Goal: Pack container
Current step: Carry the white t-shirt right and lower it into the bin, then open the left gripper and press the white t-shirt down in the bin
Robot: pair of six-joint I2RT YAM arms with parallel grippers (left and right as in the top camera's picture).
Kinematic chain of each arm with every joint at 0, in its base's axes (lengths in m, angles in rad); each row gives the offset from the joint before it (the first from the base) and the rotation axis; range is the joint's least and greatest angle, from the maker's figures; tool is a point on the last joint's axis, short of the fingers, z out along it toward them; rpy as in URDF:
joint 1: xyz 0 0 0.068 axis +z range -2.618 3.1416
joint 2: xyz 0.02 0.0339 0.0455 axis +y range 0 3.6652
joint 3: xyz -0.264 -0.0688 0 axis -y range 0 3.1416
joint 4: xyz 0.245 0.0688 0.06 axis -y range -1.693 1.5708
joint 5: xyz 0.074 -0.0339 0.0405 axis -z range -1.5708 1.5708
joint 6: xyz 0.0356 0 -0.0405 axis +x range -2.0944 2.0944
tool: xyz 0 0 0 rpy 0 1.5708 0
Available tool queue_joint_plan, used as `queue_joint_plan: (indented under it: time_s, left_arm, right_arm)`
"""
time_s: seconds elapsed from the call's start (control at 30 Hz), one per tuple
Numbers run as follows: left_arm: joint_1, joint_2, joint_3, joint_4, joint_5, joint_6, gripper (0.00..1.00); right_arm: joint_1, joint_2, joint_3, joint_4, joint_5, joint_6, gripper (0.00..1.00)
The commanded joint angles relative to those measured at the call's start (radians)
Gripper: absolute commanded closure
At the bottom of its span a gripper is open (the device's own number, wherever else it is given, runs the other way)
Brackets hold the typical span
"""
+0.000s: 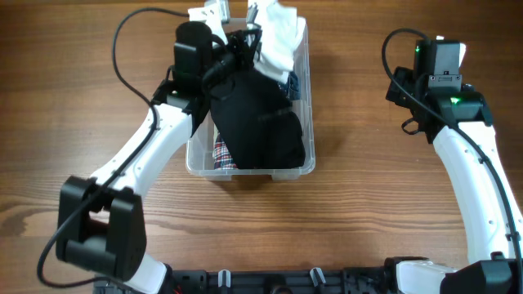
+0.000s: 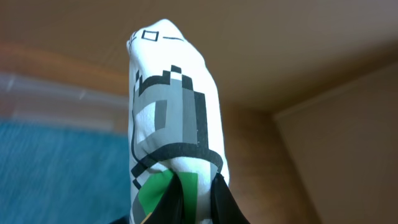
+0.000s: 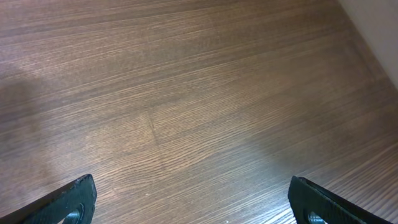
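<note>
A white printed cloth (image 2: 171, 106) is pinched by the left gripper (image 1: 235, 45) above the container (image 1: 308, 106) and its black cloth (image 1: 261, 122); the right gripper (image 3: 193, 202) is spread wide, empty.

Black, white and plaid against brown wood
The container (image 1: 307, 163) is clear and colourless; the garment (image 1: 261, 122) is plain black; the plaid cloth (image 1: 221, 155) at the container's lower left is red and white. The white cloth (image 2: 174, 106) bears a blocky pixel print in black, grey and green. The tabletop (image 1: 82, 98) is brown wood grain.
</note>
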Motion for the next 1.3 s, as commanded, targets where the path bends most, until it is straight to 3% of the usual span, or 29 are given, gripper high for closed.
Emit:
queue_joint_plan:
  time_s: [0.0, 0.5, 0.67, 0.9, 1.03, 1.07, 1.13, 1.27]
  left_arm:
    - [0.003, 0.034, 0.023, -0.048, -0.062, -0.038, 0.96]
    - [0.003, 0.043, 0.023, -0.262, -0.344, -0.038, 0.96]
    - [0.003, 0.043, 0.023, -0.296, -0.349, -0.039, 0.96]
    - [0.003, 0.043, 0.023, -0.349, -0.38, -0.158, 0.96]
    - [0.003, 0.043, 0.023, -0.352, -0.39, -0.164, 0.96]
    - [0.003, 0.043, 0.023, -0.353, -0.39, -0.164, 0.94]
    - [0.003, 0.042, 0.023, -0.352, -0.39, -0.163, 0.76]
    - [0.016, 0.016, 0.025, -0.288, -0.39, -0.1, 0.57]
  right_arm:
    - [-0.002, 0.006, -0.001, 0.002, 0.016, -0.001, 0.0]
    - [-0.002, 0.006, -0.001, 0.002, 0.013, -0.001, 0.0]
    - [-0.002, 0.006, -0.001, 0.002, -0.011, -0.001, 0.0]
    - [-0.002, 0.006, -0.001, 0.002, -0.01, -0.001, 0.0]
    - [-0.002, 0.006, -0.001, 0.002, -0.01, -0.001, 0.0]
    - [-0.002, 0.006, -0.001, 0.002, -0.01, -0.001, 0.0]
    - [-0.002, 0.006, -0.001, 0.002, -0.01, -0.001, 0.0]
    - [-0.002, 0.006, -0.001, 0.002, -0.01, -0.001, 0.0]
